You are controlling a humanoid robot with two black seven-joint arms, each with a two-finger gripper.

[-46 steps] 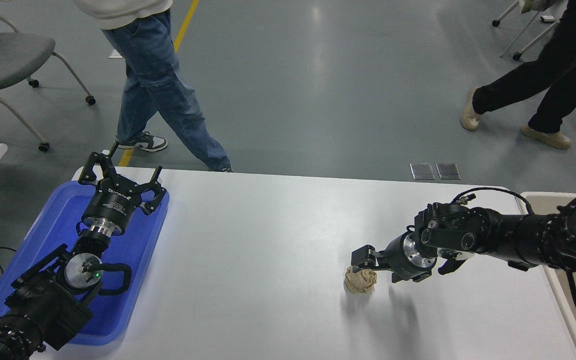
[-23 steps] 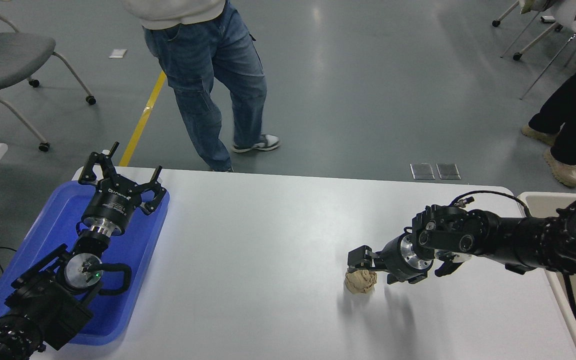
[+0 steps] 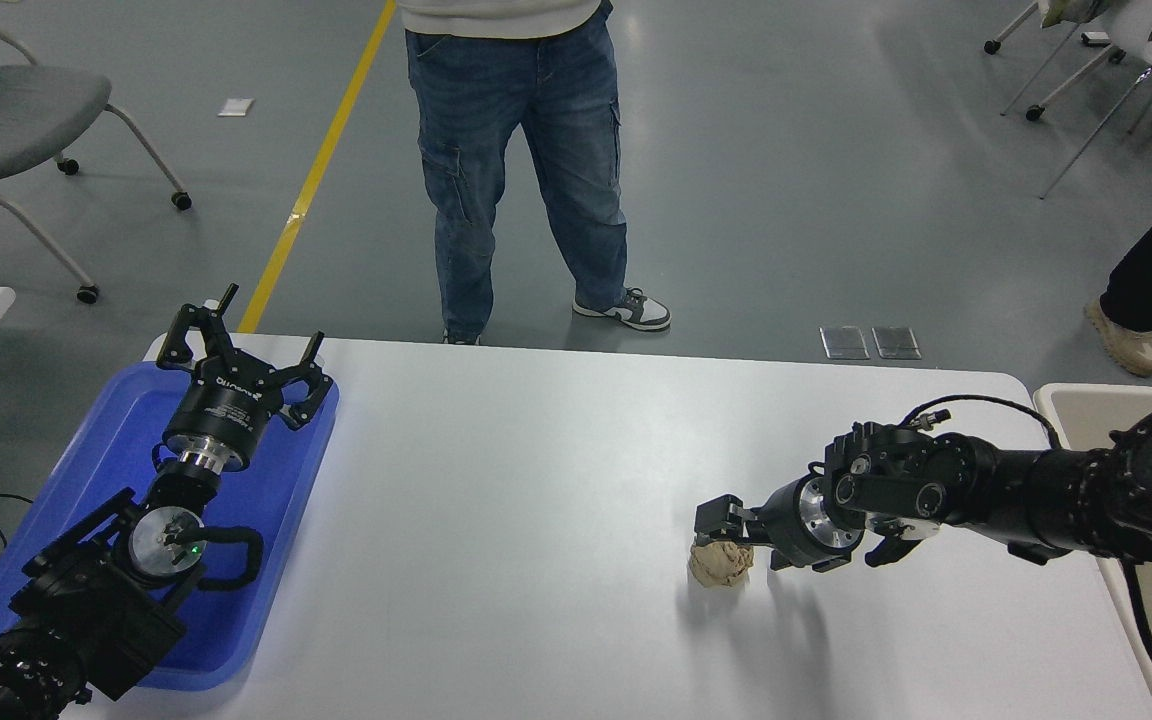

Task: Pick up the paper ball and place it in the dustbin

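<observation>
Right end effector (image 3: pixel 721 530), reaching in from the right edge and pointing leftward across the white counter (image 3: pixel 536 480), positioned directly at the upper side of the paper ball (image 3: pixel 720 564). One dark finger block is visible above the ball and appears to touch its top; whether the fingers are clenched on the paper or only resting against it cannot be told from this view. The paper ball, a wrinkled tan wad, sits on the counter right of centre, casting a faint shadow toward the near edge. The dustbin (image 3: pixel 1071 400), beige with a pale cream rim, stands just beside the counter's right end, largely covered by the right arm; only its far corner and part of the rim show. Left end effector (image 3: pixel 236 345), fingers spread apart and grasping nothing, parked at the lower left above the far end of a blue tray (image 3: pixel 86 470). A person (image 3: pixel 526 170) in blue jeans and sneakers stands on the grey floor at the counter's far side. A grey chair (image 3: pixel 16 120) occupies the upper left corner.
</observation>
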